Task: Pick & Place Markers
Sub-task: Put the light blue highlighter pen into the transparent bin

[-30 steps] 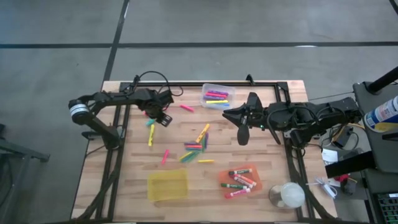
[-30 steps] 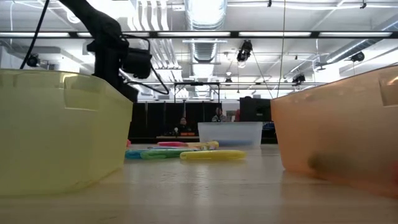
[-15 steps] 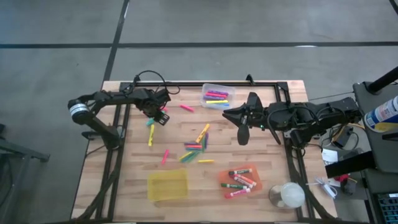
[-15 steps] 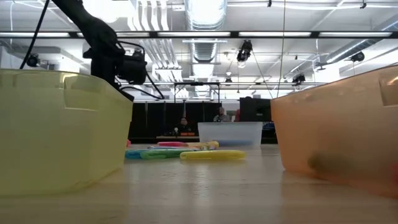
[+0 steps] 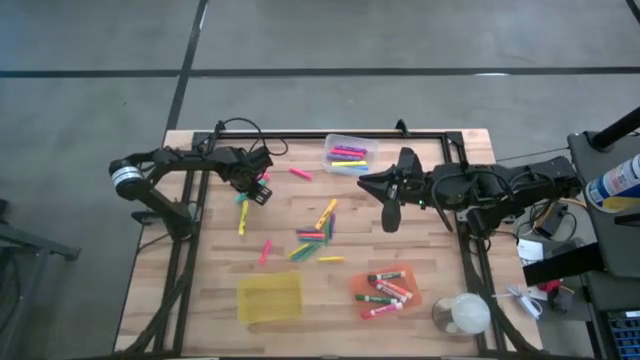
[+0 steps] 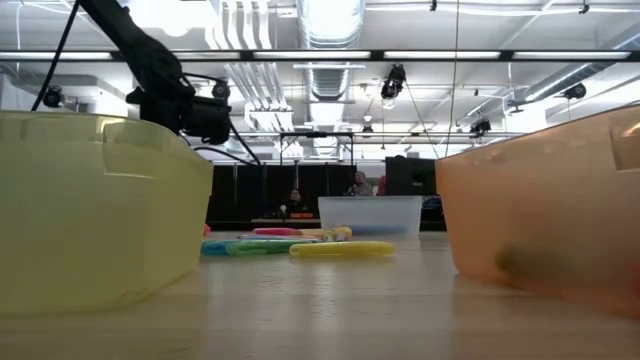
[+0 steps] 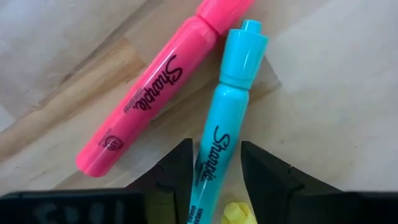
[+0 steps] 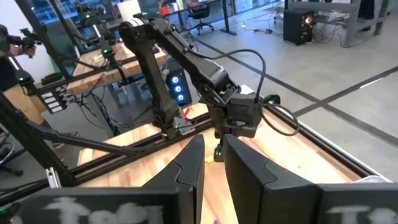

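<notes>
Two highlighters lie side by side on the wooden table, a blue one point(image 7: 227, 118) and a pink one point(image 7: 152, 93). My left gripper point(image 7: 214, 171) points straight down over them, open. One finger stands on each side of the blue marker's barrel, across it, with a gap still showing. In the high view this gripper point(image 5: 252, 190) is at the table's left, over the blue marker point(image 5: 240, 198). My right gripper point(image 5: 366, 183) hangs high over the table's middle right. Its fingers point(image 8: 213, 155) are a narrow gap apart, with nothing between them.
Loose markers lie mid-table point(image 5: 315, 235), plus a yellow one point(image 5: 242, 220) and pink ones point(image 5: 299, 173), point(image 5: 266, 250). A clear bin point(image 5: 368, 148) at the far edge holds highlighters. At the near edge stand a yellow bin point(image 5: 268, 298) and an orange bin point(image 5: 362, 296) holding white-barrelled markers.
My left gripper has come down toward the blue and pink markers and shifted slightly toward the table's left edge. The markers have stayed where they were.
</notes>
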